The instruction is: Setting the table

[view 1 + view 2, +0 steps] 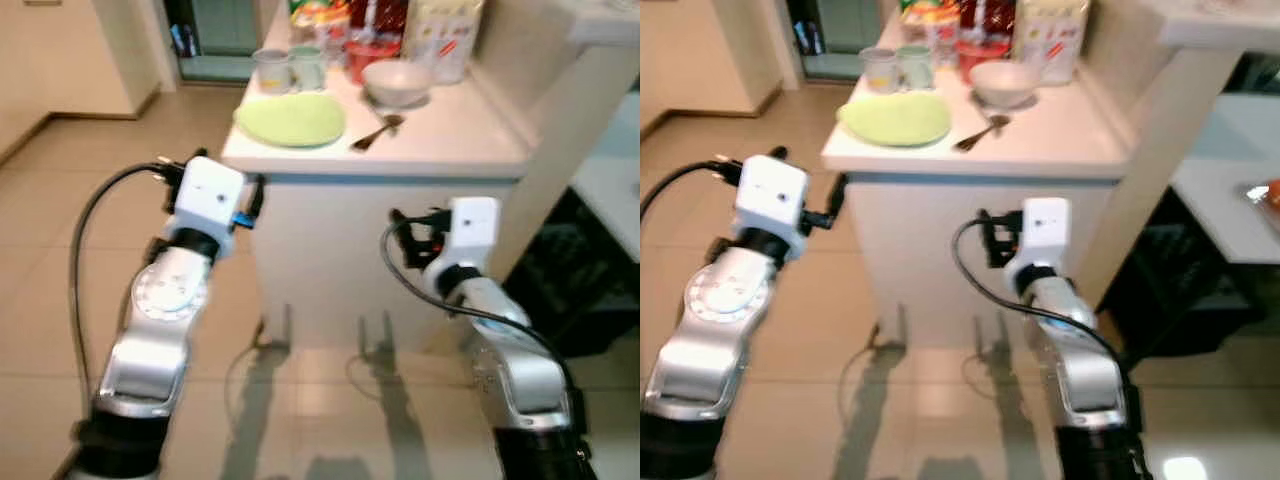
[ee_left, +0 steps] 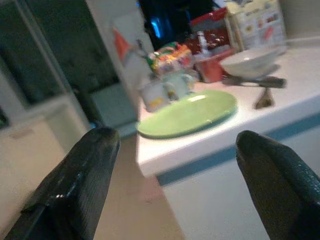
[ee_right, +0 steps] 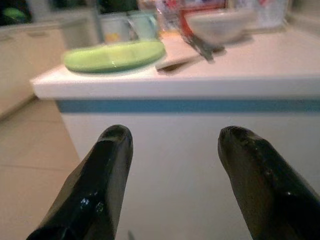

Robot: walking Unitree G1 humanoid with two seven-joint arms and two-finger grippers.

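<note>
Both end effectors, left (image 2: 172, 185) and right (image 3: 172, 175), hang open before the tabletop (image 1: 450, 140). On it: green plate (image 1: 291, 119), bowl (image 1: 397, 82), spoon (image 1: 377, 131), mugs (image 1: 290, 68), packets (image 1: 440, 35) behind.

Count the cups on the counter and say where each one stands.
2. Both cups stand side by side at the back of the counter, just behind the green plate: one nearer the counter's left edge, the other beside it. The packages behind could hide more.
</note>
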